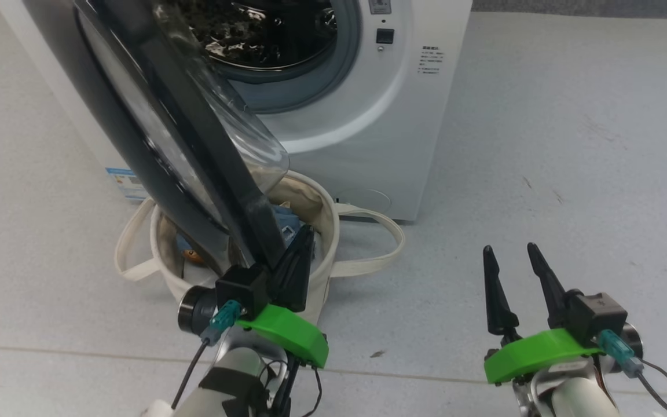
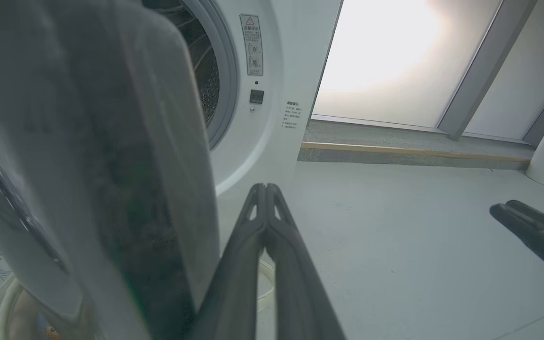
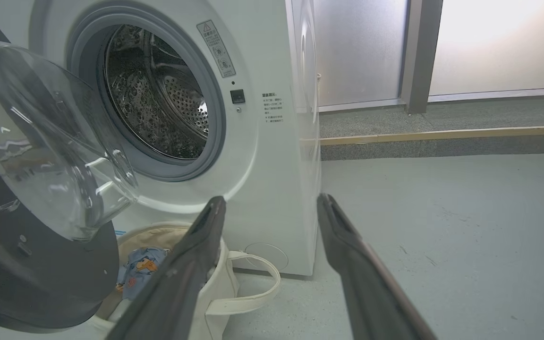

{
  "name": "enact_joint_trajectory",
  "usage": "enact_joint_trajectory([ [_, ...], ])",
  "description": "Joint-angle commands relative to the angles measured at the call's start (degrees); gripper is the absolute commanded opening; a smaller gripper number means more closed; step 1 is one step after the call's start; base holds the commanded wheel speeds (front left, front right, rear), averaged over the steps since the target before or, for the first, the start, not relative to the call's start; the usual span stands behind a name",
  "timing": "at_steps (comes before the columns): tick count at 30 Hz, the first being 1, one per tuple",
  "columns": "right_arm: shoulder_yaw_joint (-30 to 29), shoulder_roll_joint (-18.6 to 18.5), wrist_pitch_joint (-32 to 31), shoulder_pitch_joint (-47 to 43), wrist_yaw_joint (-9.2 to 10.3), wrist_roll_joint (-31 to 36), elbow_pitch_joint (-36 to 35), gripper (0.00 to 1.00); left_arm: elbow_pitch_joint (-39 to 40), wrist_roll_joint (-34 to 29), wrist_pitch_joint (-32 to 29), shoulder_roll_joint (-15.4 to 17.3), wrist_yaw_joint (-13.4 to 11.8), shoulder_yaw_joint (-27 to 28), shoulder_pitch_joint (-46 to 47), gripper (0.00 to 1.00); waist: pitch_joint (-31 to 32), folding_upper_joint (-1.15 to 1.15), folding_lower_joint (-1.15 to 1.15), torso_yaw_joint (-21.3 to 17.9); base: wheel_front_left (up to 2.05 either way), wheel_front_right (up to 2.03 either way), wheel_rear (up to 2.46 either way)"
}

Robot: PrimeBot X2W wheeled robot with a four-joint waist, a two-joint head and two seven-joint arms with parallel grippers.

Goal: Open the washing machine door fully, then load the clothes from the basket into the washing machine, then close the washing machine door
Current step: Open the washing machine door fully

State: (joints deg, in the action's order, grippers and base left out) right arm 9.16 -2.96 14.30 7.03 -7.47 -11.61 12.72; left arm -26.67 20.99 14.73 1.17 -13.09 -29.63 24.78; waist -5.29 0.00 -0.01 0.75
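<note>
Door (image 1: 194, 150): swung out from washer (image 1: 380, 133), not yet fully; lower rim hangs over basket (image 1: 325, 214), which stands on floor (image 1: 542, 145) at washer's front base

Clothes (image 3: 140, 267): blue print, low in basket, partly under door

Left gripper (image 1: 304, 240): fingers pressed together, nothing between them, just beside door's rim; contact not clear

Right gripper (image 1: 510, 250): jaws spread, empty, over floor well apart from basket

Handling, judged: door stiff, hinged, glossy rim likely slippery, so push on the rim's inner face, not the glass bowl. Clothes soft, light, limp; pinch a raised fold from above, clear of the basket's handles
</note>
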Motion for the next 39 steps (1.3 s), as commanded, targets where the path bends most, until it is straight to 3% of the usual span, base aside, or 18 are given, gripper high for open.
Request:
enact_joint_trajectory([
  [1, 1.71, 0.08, 0.7, 1.36, -0.02, -0.1, -1.25, 1.0, 0.43, 0.58, 0.27, 1.71, -0.92, 5.04, 2.12, 0.0, 0.63, 0.0, 0.01, 1.18, 0.0, 0.0, 0.0],
  [7, 1.32, 0.08, 0.7, 0.48, -0.02, -0.01, -0.58, 1.0, 1.31, 0.19, 0.27, 1.71, -0.72, 6.64, -1.48, 0.0, 1.95, 0.0, 0.01, 5.29, 0.0, 0.0, 0.0],
  [12, 1.69, 0.08, 0.7, -0.21, -0.02, -0.43, -0.09, 1.0, 4.21, -2.1, 0.27, 1.75, -0.6, 10.5, -6.39, 0.0, 2.77, 0.0, 0.01, 12.09, 0.0, 0.0, 0.0],
  [21, 1.35, 0.08, 0.7, -0.67, -0.02, -0.41, 0.98, 1.0, 8.53, -4.36, 0.27, 2.41, -0.65, 16.43, -9.39, 0.0, 2.73, 0.0, 0.01, 18.35, 0.0, 0.0, 0.0],
  [39, 0.71, 0.08, 0.7, 1.23, -0.02, 2.93, 1.2, 1.0, 7.34, -2.13, 0.27, 9.06, 0.4, 32.82, -5.71, 0.0, -3.63, 0.0, 0.01, 19.52, 0.0, 0.0, 0.0],
])
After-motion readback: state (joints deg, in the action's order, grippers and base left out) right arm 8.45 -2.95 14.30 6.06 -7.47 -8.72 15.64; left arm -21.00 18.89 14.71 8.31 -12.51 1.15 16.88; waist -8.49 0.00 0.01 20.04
